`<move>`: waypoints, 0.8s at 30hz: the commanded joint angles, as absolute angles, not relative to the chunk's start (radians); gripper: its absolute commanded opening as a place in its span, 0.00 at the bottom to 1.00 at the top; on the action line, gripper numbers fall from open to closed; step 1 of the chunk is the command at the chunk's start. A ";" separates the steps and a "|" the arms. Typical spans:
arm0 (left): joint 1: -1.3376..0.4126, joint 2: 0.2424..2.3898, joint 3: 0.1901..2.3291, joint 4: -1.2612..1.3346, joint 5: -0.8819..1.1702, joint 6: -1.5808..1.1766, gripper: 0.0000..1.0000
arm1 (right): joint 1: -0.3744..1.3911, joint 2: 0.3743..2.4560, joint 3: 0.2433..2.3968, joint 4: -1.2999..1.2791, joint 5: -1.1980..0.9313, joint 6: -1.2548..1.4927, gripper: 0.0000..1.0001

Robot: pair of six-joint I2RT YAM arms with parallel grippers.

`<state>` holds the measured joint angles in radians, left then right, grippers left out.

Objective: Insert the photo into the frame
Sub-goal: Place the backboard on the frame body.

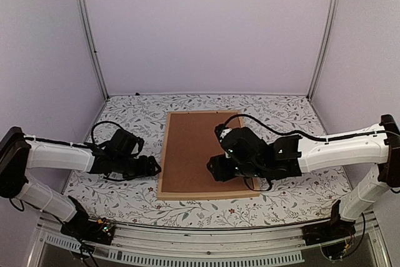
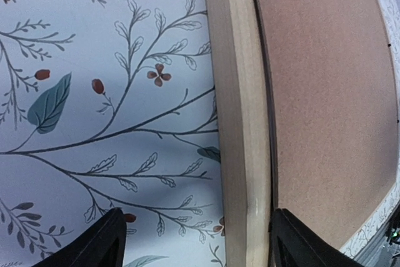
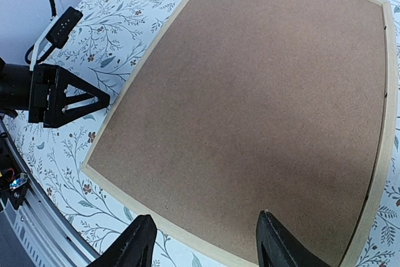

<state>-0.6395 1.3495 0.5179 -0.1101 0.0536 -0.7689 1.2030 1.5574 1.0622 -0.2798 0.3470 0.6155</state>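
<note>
1. Frame (image 1: 164,154): lies flat, with the backing board (image 1: 194,148) seated inside it.
2. Photo: not visible; probably beneath the board, if already inserted.
3. Left gripper (image 1: 154,168): at the frame's 8 o'clock edge, jaws apart, empty.
4. Right gripper (image 1: 214,168): above the board, toward 6 o'clock, jaws apart, empty.
5. Remaining: seemingly only securing the board.

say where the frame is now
Top view: the frame lies flat at the table centre around the backing board, left gripper at its left bar, right gripper above its near half.

Pale lilac walls (image 1: 206,23) enclose a table (image 1: 125,114) covered in white leaf-printed cloth (image 2: 94,42); metal posts (image 1: 89,32) stand at both back corners.
</note>
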 commanded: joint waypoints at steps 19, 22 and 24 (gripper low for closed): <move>-0.692 1.455 0.571 -0.060 0.101 -0.750 0.82 | 0.856 1.466 0.756 -0.173 0.080 0.804 0.92; -0.692 1.441 0.567 -0.059 0.106 -0.757 0.82 | 0.840 1.469 0.741 -0.159 0.065 0.804 0.92; -0.690 1.428 0.565 -0.069 0.100 -0.756 0.82 | 0.832 1.475 0.733 -0.146 0.045 0.802 0.92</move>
